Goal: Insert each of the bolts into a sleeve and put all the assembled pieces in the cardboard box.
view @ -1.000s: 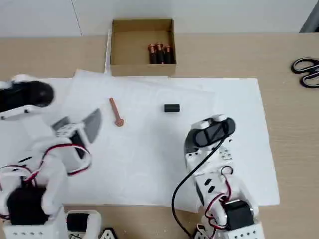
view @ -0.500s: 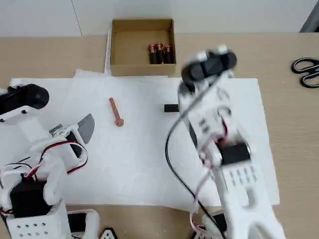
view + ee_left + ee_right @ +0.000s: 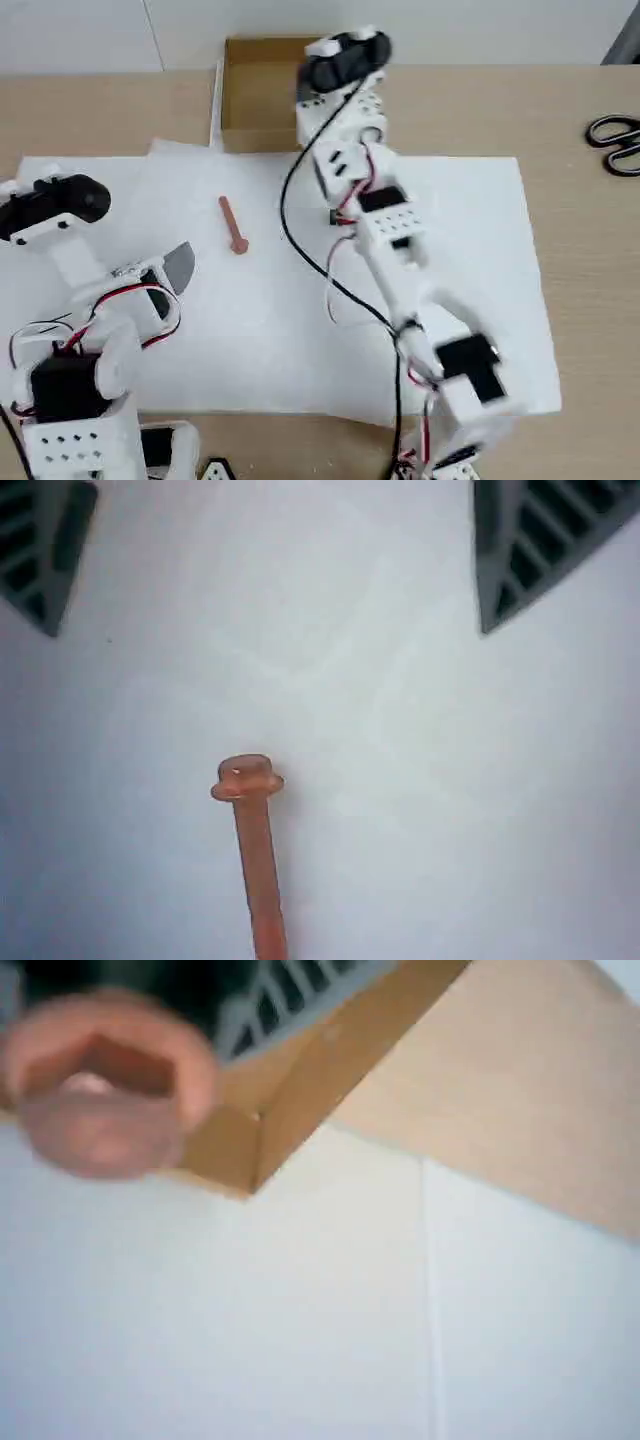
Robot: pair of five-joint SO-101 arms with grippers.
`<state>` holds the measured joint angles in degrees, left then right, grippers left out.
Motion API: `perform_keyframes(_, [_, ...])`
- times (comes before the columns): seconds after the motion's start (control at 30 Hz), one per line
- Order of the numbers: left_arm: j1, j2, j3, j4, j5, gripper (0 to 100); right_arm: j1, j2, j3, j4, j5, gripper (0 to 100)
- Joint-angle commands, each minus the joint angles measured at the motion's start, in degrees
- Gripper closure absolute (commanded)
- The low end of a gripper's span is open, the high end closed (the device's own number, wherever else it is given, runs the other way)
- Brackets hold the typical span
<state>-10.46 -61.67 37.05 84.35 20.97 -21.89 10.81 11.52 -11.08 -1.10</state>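
A loose copper bolt (image 3: 232,222) lies on the white sheet (image 3: 250,320); in the left wrist view the bolt (image 3: 255,850) points its head at my left gripper (image 3: 265,630), which is open and just short of it. That left gripper (image 3: 160,268) sits at the sheet's left. A black sleeve (image 3: 336,216) lies mid-sheet, partly hidden by the right arm. My right gripper (image 3: 335,80) hangs over the cardboard box (image 3: 255,90). In the right wrist view a blurred copper bolt head (image 3: 95,1085) with dark sleeve is held close by a grey finger (image 3: 290,995), above the box corner (image 3: 255,1135).
Scissors (image 3: 615,142) lie at the table's far right edge. The right arm stretches diagonally across the middle of the sheet. Bare wooden table (image 3: 470,110) surrounds the box.
The right arm has swung from the near side of the sheet up and leftward to the box. The left arm has shifted slightly; bolt and sleeve on the sheet stayed put.
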Motion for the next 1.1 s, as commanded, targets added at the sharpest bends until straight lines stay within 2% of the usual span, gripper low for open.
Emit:
perform_keyframes(0.0, [-0.26,-0.35,-0.13,0.18,-0.26,75,-0.40,7.25,-11.08,-5.14,0.62,99.5])
perform_keyframes(0.17, [-0.26,-0.35,-0.13,0.18,-0.26,75,-0.31,21.85,-24.26,-9.01,0.62,99.5])
perform_keyframes(0.47, [-0.26,-0.35,-0.04,0.09,-0.26,75,-1.27,43.91,-46.86,-8.48,0.62,99.5])
perform_keyframes(0.83, [-0.26,-0.35,0.04,0.09,-0.26,75,-2.42,51.12,-49.58,-8.48,0.62,98.8])
perform_keyframes(1.07, [-0.26,-0.35,0.04,0.09,-0.26,75,-2.51,50.77,-49.49,-1.54,0.44,82.9])
